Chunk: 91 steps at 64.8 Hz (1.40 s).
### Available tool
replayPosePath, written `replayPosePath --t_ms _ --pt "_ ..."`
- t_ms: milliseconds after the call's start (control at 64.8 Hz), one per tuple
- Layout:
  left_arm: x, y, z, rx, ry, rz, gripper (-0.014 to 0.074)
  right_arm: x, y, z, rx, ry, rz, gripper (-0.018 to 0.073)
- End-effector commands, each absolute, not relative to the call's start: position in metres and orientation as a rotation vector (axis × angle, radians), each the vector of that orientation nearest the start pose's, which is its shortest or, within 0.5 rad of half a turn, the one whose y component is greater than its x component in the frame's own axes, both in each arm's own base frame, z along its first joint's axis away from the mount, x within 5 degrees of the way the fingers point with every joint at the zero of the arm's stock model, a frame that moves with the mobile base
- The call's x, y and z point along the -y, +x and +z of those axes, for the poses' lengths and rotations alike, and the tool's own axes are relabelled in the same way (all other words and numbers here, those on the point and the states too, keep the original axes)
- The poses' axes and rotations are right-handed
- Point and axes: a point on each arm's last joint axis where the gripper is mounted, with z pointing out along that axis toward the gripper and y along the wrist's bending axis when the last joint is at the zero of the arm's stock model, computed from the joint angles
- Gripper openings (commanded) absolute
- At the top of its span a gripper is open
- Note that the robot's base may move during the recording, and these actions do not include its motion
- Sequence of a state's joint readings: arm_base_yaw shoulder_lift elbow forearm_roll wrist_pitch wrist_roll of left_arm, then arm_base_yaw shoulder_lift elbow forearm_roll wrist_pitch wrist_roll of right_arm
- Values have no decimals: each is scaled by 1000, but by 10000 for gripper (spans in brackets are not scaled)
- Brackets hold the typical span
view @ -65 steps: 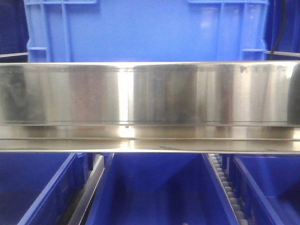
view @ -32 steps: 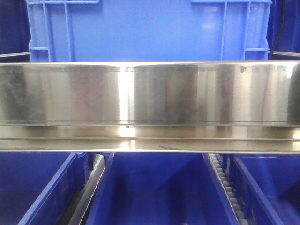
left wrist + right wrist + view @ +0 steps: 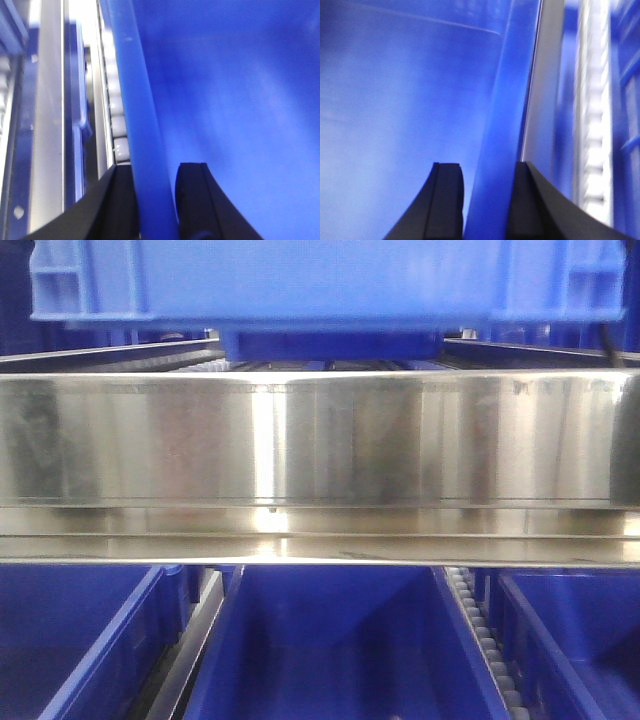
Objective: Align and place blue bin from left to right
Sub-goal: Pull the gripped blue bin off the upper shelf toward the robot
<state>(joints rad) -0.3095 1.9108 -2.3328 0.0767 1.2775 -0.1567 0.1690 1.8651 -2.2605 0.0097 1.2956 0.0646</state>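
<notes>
Left gripper [image 3: 156,170]: fingers pinch the side wall of the blue bin [image 3: 320,280], one inside and one outside, with the rim filling the gap.
Right gripper [image 3: 485,167]: clamped the same way on the opposite wall.
Bin position: held in the air above the roller shelf. Front view shows only its lower band and base, at the top edge, above the steel rail [image 3: 320,440].
Change: half a second ago the bin's front wall filled the space behind the rail, resting on the shelf. It is now raised, and a gap shows beneath it.
Newly exposed: shelf tracks running back on both sides and a darker bin [image 3: 330,343] behind.
Shelf edges: the roller track [image 3: 116,115] lies just left of the left wall; another roller strip [image 3: 595,125] lies right of the right wall.
Meaning: lift still under way. Sideways carry and set-down in line are not yet done.
Lower level: deep blue bins [image 3: 340,640] under the rail, unchanged.
Writing: none readable. Faint marks along the rail's top edge are too small to read.
</notes>
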Motion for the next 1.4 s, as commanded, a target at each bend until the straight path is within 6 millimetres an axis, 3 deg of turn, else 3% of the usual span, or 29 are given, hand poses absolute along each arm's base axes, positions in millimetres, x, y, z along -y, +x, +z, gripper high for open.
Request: replayPosePath --t_ms 0,231,386,648,1389 --pt "118 368 485 -2206 195 -189 -111 -64 371 490 -2204 -135 121 -63" --pt "115 356 498 -2173 189 -197 -111 -61 358 517 -2105 -129 131 -63" --pt "114 356 499 -2171 189 -198 -111 -62 358 517 -2105 -129 131 -63" --pt "111 351 516 -2086 175 -186 -111 -62 364 512 -2120 -130 129 -63" --pt "110 356 514 -2081 172 -156 -111 -63 364 512 -2116 -129 130 -63"
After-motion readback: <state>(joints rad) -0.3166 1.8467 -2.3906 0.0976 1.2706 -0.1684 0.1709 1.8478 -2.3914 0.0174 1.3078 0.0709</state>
